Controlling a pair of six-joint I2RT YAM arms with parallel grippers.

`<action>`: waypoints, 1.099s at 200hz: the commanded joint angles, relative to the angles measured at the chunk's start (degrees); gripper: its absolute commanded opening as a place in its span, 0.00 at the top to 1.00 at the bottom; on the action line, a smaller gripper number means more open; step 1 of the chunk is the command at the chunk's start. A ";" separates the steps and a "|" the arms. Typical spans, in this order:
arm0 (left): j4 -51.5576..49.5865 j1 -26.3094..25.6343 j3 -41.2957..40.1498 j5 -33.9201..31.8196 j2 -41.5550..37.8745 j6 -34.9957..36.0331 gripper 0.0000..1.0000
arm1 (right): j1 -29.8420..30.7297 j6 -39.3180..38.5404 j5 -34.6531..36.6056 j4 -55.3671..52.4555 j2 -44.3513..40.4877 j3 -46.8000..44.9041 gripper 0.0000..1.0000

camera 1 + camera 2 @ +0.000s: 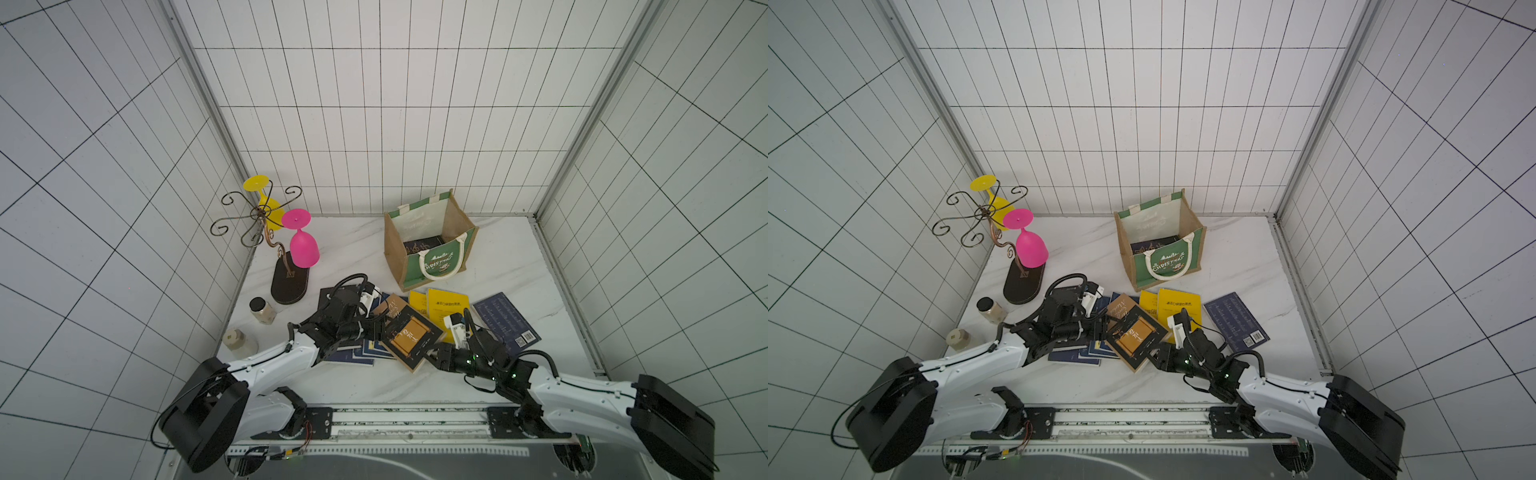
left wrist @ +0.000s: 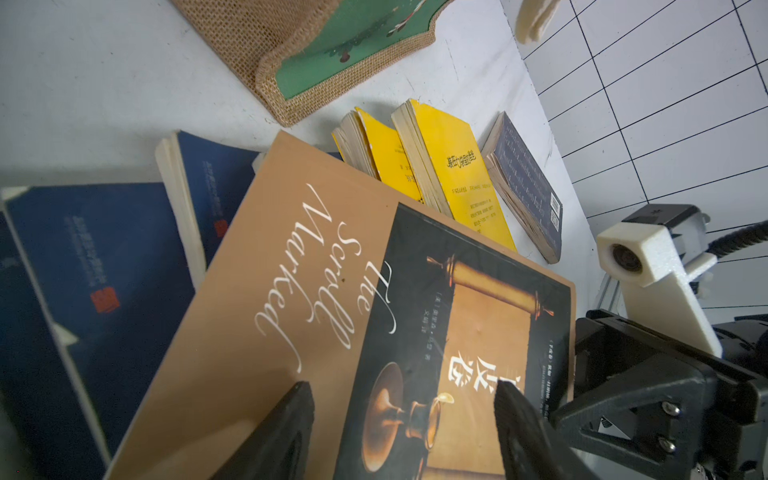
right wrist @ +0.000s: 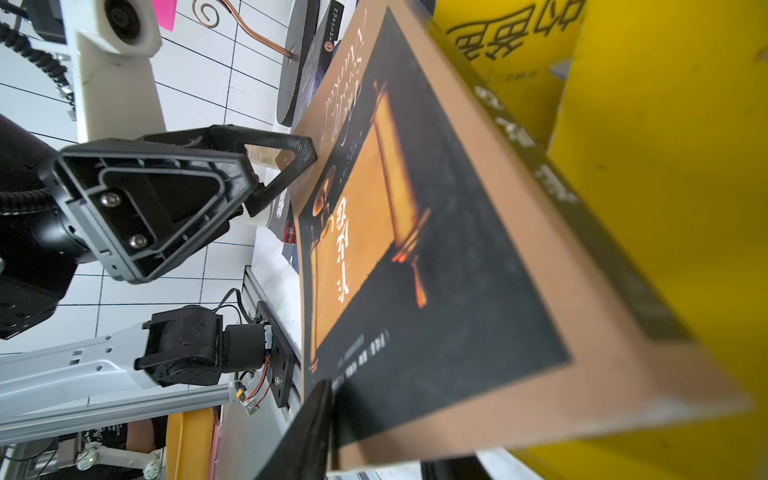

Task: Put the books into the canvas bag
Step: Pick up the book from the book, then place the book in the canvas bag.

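Your right gripper pinches the tan book by its edge; left gripper jaws spread over it. Light, slick, probably floppy, so bite deeper.

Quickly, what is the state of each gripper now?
Left gripper: open, over the tan-and-black paperback book.
Right gripper: closed on that book's corner.

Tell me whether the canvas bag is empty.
No, a dark book with pale lettering lies on the floor of the canvas bag, seen in both top views.
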 commanded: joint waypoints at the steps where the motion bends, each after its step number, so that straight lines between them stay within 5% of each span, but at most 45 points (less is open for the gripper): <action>1: -0.15 -0.57 -0.72 0.33 -0.72 -1.10 0.31 | -1.33 -2.46 1.73 2.57 1.22 7.42 0.70; 33: -1.07 -1.03 0.38 1.07 -2.24 -1.25 0.31 | -3.86 -5.72 1.80 -1.50 2.00 11.62 1.00; 135: -14.24 0.18 13.11 -1.84 -14.34 3.53 0.30 | -14.10 -29.51 -8.91 -41.80 -8.62 35.55 1.00; 173: -17.24 3.97 15.90 -1.29 -15.94 6.21 0.29 | -19.82 -36.83 -23.63 -44.05 -6.83 45.12 1.00; 220: -17.96 12.35 18.93 7.37 -15.83 7.91 0.28 | -25.59 -43.08 -41.14 -47.26 0.16 55.58 1.00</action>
